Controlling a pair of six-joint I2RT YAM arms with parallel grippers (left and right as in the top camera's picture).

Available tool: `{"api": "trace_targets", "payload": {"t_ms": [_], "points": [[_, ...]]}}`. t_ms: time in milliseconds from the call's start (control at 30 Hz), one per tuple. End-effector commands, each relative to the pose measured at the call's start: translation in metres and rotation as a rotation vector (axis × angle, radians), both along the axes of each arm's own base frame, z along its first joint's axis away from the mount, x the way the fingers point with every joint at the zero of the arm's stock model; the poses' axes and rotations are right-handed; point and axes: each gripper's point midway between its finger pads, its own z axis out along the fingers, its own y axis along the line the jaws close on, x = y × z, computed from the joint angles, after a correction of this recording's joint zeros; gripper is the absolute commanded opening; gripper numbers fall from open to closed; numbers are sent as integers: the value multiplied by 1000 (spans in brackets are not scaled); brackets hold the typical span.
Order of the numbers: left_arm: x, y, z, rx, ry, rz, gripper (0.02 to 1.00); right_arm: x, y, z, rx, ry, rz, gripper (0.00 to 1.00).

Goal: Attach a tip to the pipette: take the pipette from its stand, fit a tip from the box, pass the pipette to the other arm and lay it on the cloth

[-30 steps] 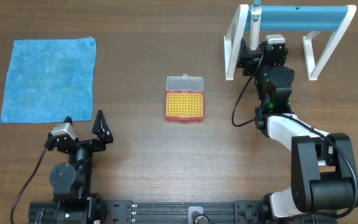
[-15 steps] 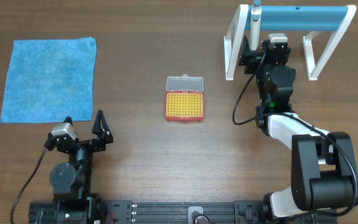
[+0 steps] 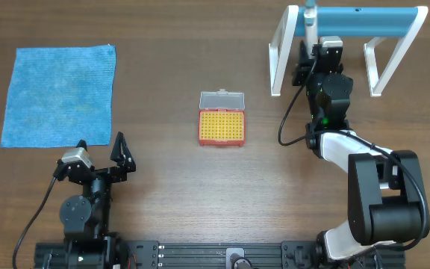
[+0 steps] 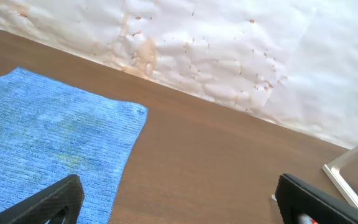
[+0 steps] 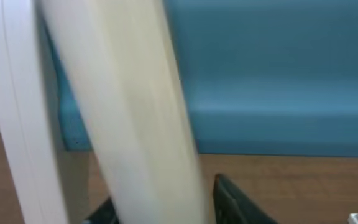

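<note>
While the pipette [image 3: 307,16] hangs in its stand [image 3: 364,16] at the far right of the table [image 3: 163,187], the top view shows the right claw [image 3: 303,66] at its shaft, the tip box [image 3: 222,119] mid-table, the cloth [image 3: 60,96] far left, and the left claw [image 3: 101,146] spread wide near its base. The left wrist view shows the cloth's corner [image 4: 48,143] beyond that claw. The right wrist view has the pipette [image 5: 135,112] close up; whether this claw grips it cannot be told. Taking it from the stand seems the step in hand; next, a firm grip and a lift.

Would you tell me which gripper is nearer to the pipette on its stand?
Right. The right gripper is up at the stand, close against the pipette; the left gripper sits far across the table, by the cloth.
</note>
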Motion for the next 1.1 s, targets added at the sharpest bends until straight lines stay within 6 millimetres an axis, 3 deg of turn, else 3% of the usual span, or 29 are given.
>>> {"api": "trace_targets", "payload": {"t_ms": [33, 233, 500, 800, 867, 1033, 1100], "points": [[0, 3, -1, 7, 2, 17, 1000, 5, 0, 4, 2, -12, 1, 86], [0, 3, -1, 7, 2, 17, 1000, 4, 4, 7, 2, -19, 11, 80], [0, 3, -1, 7, 2, 17, 1000, -4, 4, 49, 7, -112, 11, 82], [0, 3, -1, 7, 2, 17, 996, -7, 9, 47, 7, -100, 24, 82], [0, 3, -1, 7, 1, 17, 998, -17, 32, 57, 10, -122, 105, 84], [0, 3, -1, 7, 2, 17, 998, -76, 130, 74, 19, -216, 521, 82], [0, 3, -1, 7, 2, 17, 1000, -95, 149, 71, 45, -250, 591, 82]]}}
